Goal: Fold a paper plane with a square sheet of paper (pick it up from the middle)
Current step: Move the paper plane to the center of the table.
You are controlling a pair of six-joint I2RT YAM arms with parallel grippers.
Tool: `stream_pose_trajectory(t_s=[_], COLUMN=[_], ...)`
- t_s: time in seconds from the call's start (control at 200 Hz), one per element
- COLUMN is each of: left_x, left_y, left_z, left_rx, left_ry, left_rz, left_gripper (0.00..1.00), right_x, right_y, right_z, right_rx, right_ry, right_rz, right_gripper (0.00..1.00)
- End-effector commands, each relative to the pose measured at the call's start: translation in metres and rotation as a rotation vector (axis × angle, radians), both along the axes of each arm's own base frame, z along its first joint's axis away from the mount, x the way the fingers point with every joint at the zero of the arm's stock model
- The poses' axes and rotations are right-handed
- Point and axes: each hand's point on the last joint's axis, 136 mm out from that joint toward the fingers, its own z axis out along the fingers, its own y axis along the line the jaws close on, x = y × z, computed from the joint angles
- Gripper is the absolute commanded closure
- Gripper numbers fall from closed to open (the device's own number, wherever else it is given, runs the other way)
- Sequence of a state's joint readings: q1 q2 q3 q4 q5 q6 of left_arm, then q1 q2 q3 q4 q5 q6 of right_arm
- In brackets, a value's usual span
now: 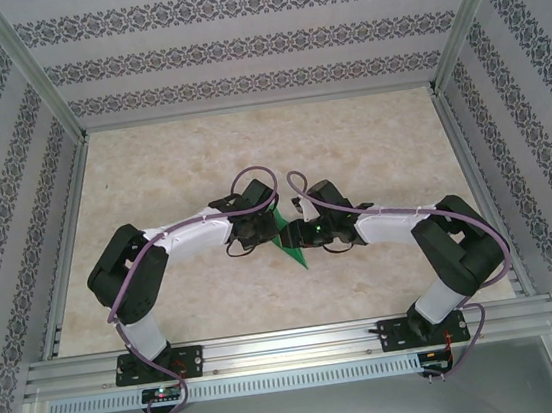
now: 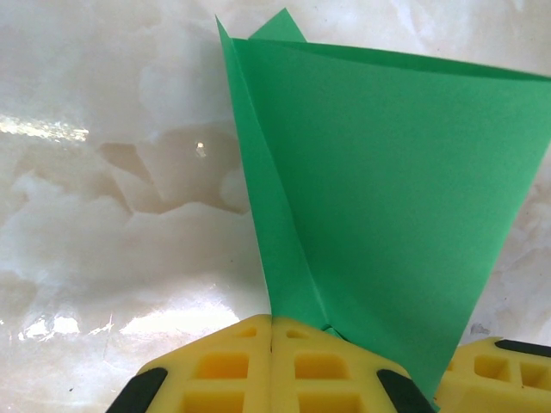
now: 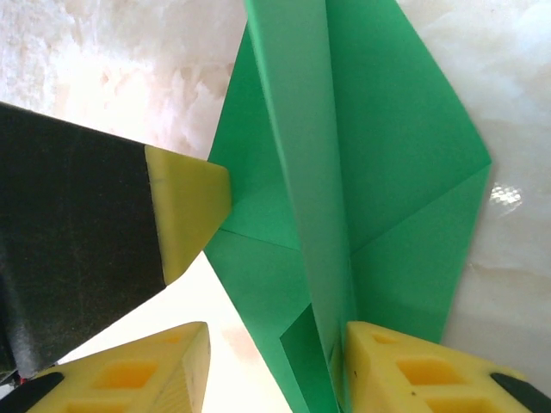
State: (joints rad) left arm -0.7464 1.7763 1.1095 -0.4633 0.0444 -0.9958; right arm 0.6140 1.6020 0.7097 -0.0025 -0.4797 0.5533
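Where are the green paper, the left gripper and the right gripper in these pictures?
green paper [image 3: 405,155]: right wrist view, on its flat right flap.
left gripper [image 2: 272,327]: left wrist view, where its yellow fingertips meet.
right gripper [image 3: 275,331]: right wrist view, midway between its yellow fingertips.

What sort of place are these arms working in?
Probably a purpose-built robot test cell, not a home: an aluminium frame holds patterned wall panels around a marble-look tabletop, with the left arm and right arm bolted to a rail.
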Motion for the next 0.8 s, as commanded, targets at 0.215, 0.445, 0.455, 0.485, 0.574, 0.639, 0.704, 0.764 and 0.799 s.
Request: stream_pose_trajectory(t_s=[0.215, 0.445, 0.455, 0.485, 0.574, 0.639, 0.704, 0.764, 0.799], left_x=[0.008, 0.008, 0.008, 0.008, 0.007, 0.008, 0.008, 0.008, 0.008], left_y=[-0.002, -0.002, -0.002, -0.002, -0.002, -0.003, -0.003, -0.003, -0.003], left_z=[0.013, 0.013, 0.013, 0.012, 0.012, 0.012, 0.012, 0.012, 0.012], left_rx=[-0.025, -0.023, -0.023, -0.023, -0.022, -0.025, -0.028, -0.028, -0.027], left_ry=[-0.037, -0.033, -0.032, -0.032, -0.031, -0.033, -0.034, -0.034, -0.036], left_rz=[-0.004, -0.008, -0.008, -0.007, -0.009, -0.010, -0.010, -0.012, -0.013], left_gripper=[0.95, 0.95, 0.95, 0.95, 0.95, 0.93, 0.93, 0.93, 0.93], right_x=[0.005, 0.007, 0.007, 0.007, 0.008, 0.008, 0.008, 0.007, 0.007], right_y=[0.000, 0.002, 0.002, 0.002, 0.002, 0.001, 0.001, 0.002, 0.002], right_z=[-0.013, -0.017, -0.017, -0.017, -0.019, -0.021, -0.023, -0.025, -0.026], right_rx=[-0.078, -0.095, -0.096, -0.097, -0.114, -0.131, -0.142, -0.150, -0.157], right_ry=[-0.038, -0.033, -0.033, -0.034, -0.040, -0.038, -0.031, -0.033, -0.033], right_rz=[0.028, 0.031, 0.032, 0.034, 0.030, 0.025, 0.031, 0.036, 0.036], right_gripper=[0.63, 0.69, 0.70, 0.71, 0.73, 0.75, 0.75, 0.77, 0.77])
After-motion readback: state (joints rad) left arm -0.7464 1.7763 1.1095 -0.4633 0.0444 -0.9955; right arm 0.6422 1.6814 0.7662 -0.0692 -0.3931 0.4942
